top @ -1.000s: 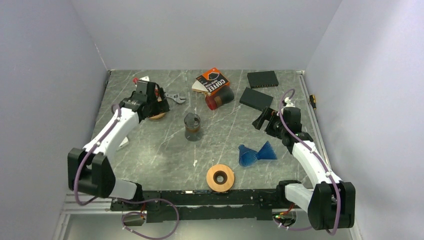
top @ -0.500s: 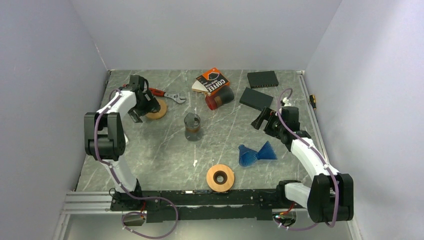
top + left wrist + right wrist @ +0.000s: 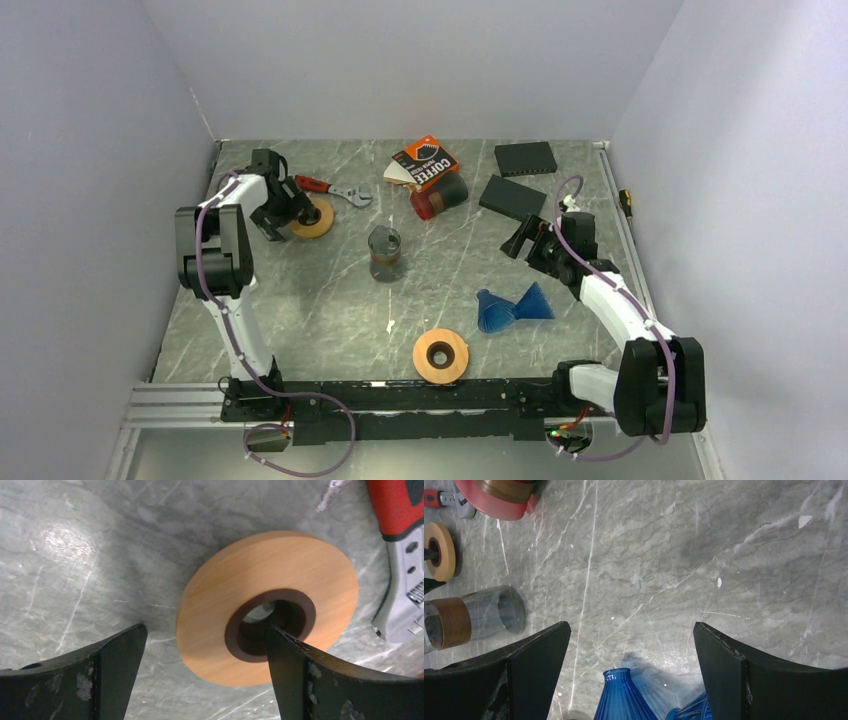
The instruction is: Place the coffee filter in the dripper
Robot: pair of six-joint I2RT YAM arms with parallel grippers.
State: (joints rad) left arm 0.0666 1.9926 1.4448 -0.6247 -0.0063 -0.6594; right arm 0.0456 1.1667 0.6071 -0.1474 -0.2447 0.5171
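An orange-and-black pack marked COFFEE [image 3: 427, 160] lies at the back centre, with pale filter paper [image 3: 397, 174] showing at its left edge. Two blue ribbed drippers [image 3: 497, 310] lie on their sides at the right, and they also show in the right wrist view [image 3: 624, 702]. My left gripper [image 3: 290, 213] is open at a wooden ring [image 3: 318, 218]. In the left wrist view [image 3: 205, 632] one finger is at the hole of the ring [image 3: 235, 600] and the other is outside its rim. My right gripper [image 3: 522, 240] is open and empty, just behind the drippers [image 3: 631, 630].
A glass carafe with a brown band [image 3: 384, 252] stands mid-table. A red-handled wrench [image 3: 335, 190] lies beside the left ring. A red jar [image 3: 438, 198] lies by the pack. Two black boxes [image 3: 512, 197] sit at the back right. A second wooden ring [image 3: 440, 356] lies near the front.
My left arm has folded back to the left and its gripper now sits at the wooden ring's left side. The right arm has hardly moved.
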